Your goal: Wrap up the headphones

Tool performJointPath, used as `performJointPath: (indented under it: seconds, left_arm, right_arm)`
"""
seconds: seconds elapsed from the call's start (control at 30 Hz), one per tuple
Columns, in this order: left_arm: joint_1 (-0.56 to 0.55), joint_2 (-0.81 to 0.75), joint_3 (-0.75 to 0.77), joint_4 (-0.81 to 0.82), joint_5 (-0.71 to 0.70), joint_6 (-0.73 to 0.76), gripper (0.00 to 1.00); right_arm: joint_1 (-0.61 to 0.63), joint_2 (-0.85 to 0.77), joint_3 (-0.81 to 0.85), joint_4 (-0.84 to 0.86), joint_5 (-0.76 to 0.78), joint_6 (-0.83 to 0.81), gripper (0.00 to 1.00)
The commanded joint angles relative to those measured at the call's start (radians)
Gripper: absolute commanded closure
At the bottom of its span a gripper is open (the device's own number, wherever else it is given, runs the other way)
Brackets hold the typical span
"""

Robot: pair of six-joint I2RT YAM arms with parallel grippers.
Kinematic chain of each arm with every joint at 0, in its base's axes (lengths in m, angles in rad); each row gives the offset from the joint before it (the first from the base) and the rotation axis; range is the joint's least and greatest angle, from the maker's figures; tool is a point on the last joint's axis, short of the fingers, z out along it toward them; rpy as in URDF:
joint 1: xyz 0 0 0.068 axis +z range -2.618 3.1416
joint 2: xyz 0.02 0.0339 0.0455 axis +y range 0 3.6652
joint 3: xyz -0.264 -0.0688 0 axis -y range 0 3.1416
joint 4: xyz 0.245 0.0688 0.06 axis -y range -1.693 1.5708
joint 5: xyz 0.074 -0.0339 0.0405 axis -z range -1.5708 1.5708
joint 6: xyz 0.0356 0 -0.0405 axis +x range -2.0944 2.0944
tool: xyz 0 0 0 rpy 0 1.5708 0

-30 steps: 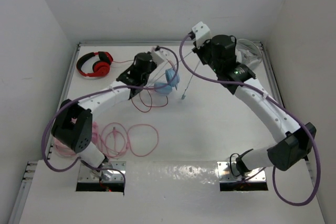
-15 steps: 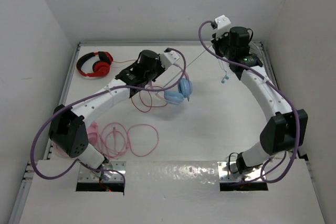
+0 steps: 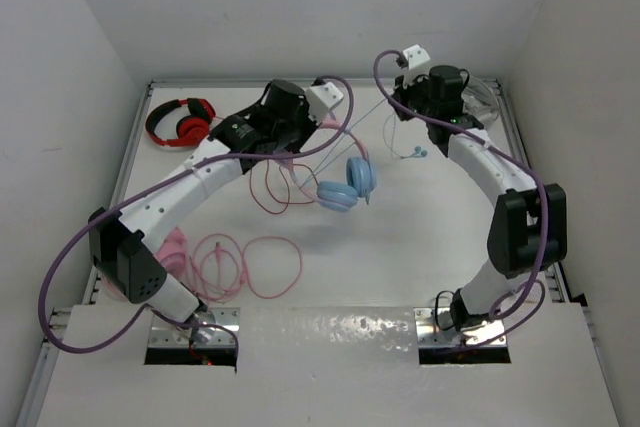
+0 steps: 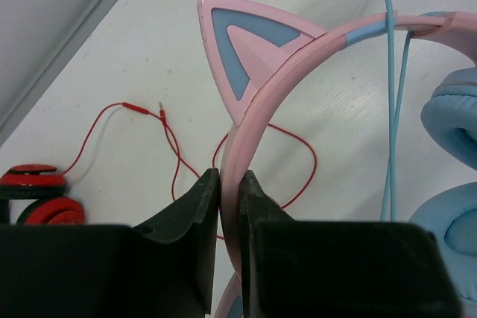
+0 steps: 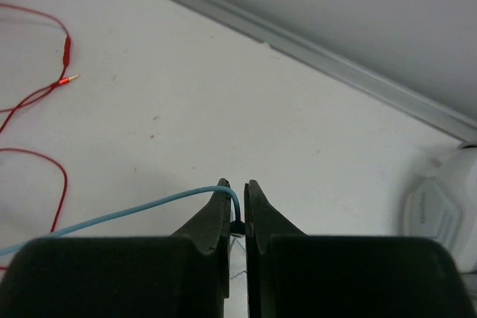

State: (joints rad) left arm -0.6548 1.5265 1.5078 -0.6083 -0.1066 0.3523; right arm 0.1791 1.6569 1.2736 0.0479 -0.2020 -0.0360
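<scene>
Red cable (image 4: pixel 140 107) beneath headphones (image 3: pixel 345 187); left jaws clamp headband (image 4: pixel 253 109), right jaws clamp blue cable (image 5: pixel 149 206).

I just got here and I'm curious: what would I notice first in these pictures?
The cat-ear headphones hang over the middle of the table, with the left claw shut on their pink headband. The right claw, near the back right corner, pinches their thin blue cable, stretched between both arms. Red headphones lie at the back left.

Your left gripper (image 4: pixel 231 184) clamps the headphones (image 3: pixel 348 185) by the headband (image 4: pixel 257 109); your right gripper (image 5: pixel 237 190), right of the headphones, pinches their cable (image 5: pixel 149 210).
</scene>
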Motion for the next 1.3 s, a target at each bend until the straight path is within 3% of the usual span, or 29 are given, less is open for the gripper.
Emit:
performJointPath:
  seconds: [0.0, 0.1, 0.27, 0.43, 0.5, 0.6, 0.87, 1.07, 1.17, 1.2, 1.27]
  left_arm:
    - [0.001, -0.046, 0.126, -0.077, 0.087, -0.121, 1.0]
    - [0.001, -0.032, 0.196, -0.108, 0.142, -0.162, 1.0]
    - [0.001, 0.0, 0.302, -0.142, 0.211, -0.22, 1.0]
    - [0.001, 0.024, 0.385, -0.163, 0.225, -0.242, 1.0]
    - [0.001, 0.031, 0.4, -0.171, 0.232, -0.248, 1.0]
    - [0.001, 0.035, 0.454, -0.197, 0.272, -0.26, 1.0]
    - [0.001, 0.032, 0.534, -0.228, 0.291, -0.269, 1.0]
    - [0.001, 0.043, 0.63, -0.255, 0.317, -0.309, 1.0]
    - [0.009, 0.049, 0.68, -0.266, 0.334, -0.343, 1.0]
    - [0.017, 0.05, 0.693, -0.268, 0.344, -0.381, 1.0]
    - [0.073, 0.057, 0.695, -0.257, 0.427, -0.447, 1.0]
  right_arm:
    - [0.019, 0.036, -0.114, 0.156, -0.091, -0.01, 1.0]
    - [0.072, 0.06, -0.226, 0.268, -0.111, 0.017, 1.0]
    - [0.123, 0.122, -0.376, 0.576, -0.16, 0.226, 0.93]
    - [0.171, 0.188, -0.451, 0.875, -0.186, 0.383, 0.66]
    - [0.18, 0.227, -0.453, 0.946, -0.154, 0.424, 0.61]
    - [0.181, 0.271, -0.442, 0.977, -0.068, 0.439, 0.52]
    - [0.181, 0.294, -0.419, 0.899, 0.019, 0.369, 0.49]
    - [0.181, 0.336, -0.361, 0.805, 0.041, 0.343, 0.53]
    - [0.181, 0.349, -0.358, 0.803, 0.042, 0.35, 0.74]
    - [0.181, 0.353, -0.368, 0.813, 0.045, 0.358, 0.87]
    - [0.181, 0.351, -0.387, 0.833, 0.044, 0.366, 0.98]
